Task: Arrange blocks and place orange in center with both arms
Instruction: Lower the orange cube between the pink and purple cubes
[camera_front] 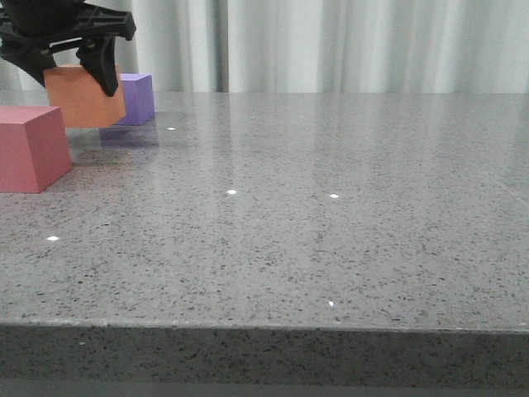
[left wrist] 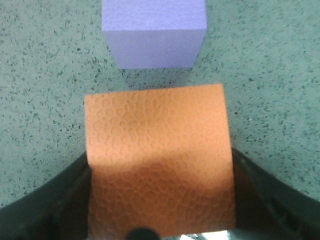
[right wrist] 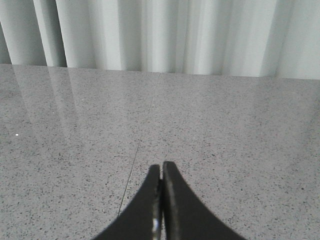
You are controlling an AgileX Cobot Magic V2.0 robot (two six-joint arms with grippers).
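A grey speckled stone table (camera_front: 314, 240) fills the front view, with pale pleated curtains (camera_front: 347, 45) hanging behind its far edge. At the far left, the left gripper (camera_front: 73, 66) has its two dark fingers clamped on opposite sides of the orange cube (camera_front: 83, 98). The cube appears raised just off the table, with a faint shadow beneath it. In the left wrist view the orange cube (left wrist: 157, 160) sits squarely between the fingers (left wrist: 265, 195), its textured top face towards the camera.

The pinkish-red cube (camera_front: 31, 147) rests on the table at the left edge, nearer the camera than the orange one. The purple cube (camera_front: 137, 98) stands just behind the orange cube, near it but apart; the left wrist view shows a strip of table between them (left wrist: 154, 35).

The right gripper (right wrist: 161, 200) hangs over bare table, its tapered fingers pressed together with nothing between them.
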